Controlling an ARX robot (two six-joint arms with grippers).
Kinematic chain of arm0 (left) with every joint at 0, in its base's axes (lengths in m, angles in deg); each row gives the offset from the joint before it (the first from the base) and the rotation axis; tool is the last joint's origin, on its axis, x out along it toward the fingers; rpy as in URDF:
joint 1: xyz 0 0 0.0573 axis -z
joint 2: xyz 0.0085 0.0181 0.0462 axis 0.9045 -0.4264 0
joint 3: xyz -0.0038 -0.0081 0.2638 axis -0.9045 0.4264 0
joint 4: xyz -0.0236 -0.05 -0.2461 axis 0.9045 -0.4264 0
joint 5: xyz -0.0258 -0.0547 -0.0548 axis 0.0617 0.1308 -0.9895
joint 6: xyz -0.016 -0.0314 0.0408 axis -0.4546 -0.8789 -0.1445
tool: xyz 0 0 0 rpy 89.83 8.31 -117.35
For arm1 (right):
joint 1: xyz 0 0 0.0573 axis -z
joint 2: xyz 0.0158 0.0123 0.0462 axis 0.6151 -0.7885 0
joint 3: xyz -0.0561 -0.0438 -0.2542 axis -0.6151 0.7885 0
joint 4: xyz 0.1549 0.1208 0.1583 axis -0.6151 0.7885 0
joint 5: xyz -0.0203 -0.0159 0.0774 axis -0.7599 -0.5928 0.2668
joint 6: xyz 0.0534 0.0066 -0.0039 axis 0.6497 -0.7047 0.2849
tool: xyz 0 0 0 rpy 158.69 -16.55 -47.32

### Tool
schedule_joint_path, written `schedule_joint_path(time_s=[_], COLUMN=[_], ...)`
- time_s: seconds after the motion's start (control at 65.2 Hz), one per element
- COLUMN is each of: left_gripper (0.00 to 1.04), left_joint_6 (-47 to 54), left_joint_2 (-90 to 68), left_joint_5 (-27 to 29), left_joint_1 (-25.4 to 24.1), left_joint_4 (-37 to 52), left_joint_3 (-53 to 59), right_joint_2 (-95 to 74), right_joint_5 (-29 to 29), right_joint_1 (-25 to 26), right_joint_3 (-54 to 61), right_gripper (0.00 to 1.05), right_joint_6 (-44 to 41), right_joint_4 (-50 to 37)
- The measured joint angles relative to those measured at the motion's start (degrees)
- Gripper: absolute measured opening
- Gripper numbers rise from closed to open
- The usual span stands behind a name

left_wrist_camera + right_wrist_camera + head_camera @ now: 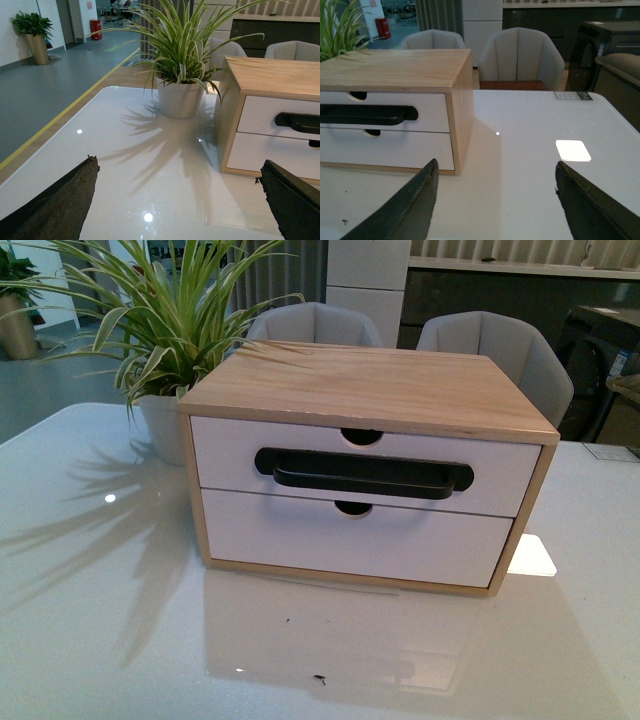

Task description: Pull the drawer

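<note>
A light wood cabinet [380, 385] stands in the middle of the white table [100, 640]. Its upper drawer [500, 470] has a white front, a half-round notch in the top edge and a long black bar handle [365, 475]; it sits flush and closed. Below it is a plain white drawer front [350, 540] with no handle. Neither arm shows in the front view. My left gripper [177, 172] is open over bare table left of the cabinet [265, 75]. My right gripper [496, 170] is open, off the cabinet's [395, 67] right front corner, with the handle [365, 115] in view.
A potted spider plant [165, 330] stands at the cabinet's back left, its white pot [179, 97] close to the cabinet's side. Two grey chairs [500, 350] sit behind the table. A bright light patch [572, 150] lies on the table right of the cabinet.
</note>
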Motion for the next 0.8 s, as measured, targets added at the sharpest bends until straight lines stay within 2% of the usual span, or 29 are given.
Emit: schedule_joint_path(time_s=[0.061, 0.107, 0.69, 0.72, 0.766, 0.797], left_gripper=[0.97, 0.97, 0.97, 0.97, 0.97, 0.97], left_joint_6=[-0.02, 0.0, -0.02, -0.63, -1.95, -1.92], left_joint_2=[0.0, 0.0, -0.02, -0.44, -4.37, -7.45], left_joint_5=[0.0, 0.0, 0.0, 1.75, 7.76, 7.89], left_joint_1=[0.0, 0.0, 0.0, 0.63, 3.43, 4.63], left_joint_4=[0.0, 0.0, 0.0, -0.72, -0.02, 1.73], left_joint_3=[0.0, 0.0, 0.0, -0.11, -0.57, -1.07], right_joint_2=[0.0, 0.0, -0.96, -3.02, -10.6, -14.64], right_joint_5=[-0.02, -0.02, -0.02, 0.5, 3.02, 4.5], right_joint_1=[0.0, 0.0, -0.04, 0.0, 0.22, 0.39], right_joint_3=[0.0, 0.0, -0.48, -1.73, -3.96, -5.29], right_gripper=[0.92, 0.97, 0.96, 0.96, 0.96, 0.96], right_joint_6=[0.0, 0.04, 1.33, 2.56, 3.85, 3.74], right_joint_4=[0.0, 0.0, 1.81, 4.94, 5.44, 4.13])
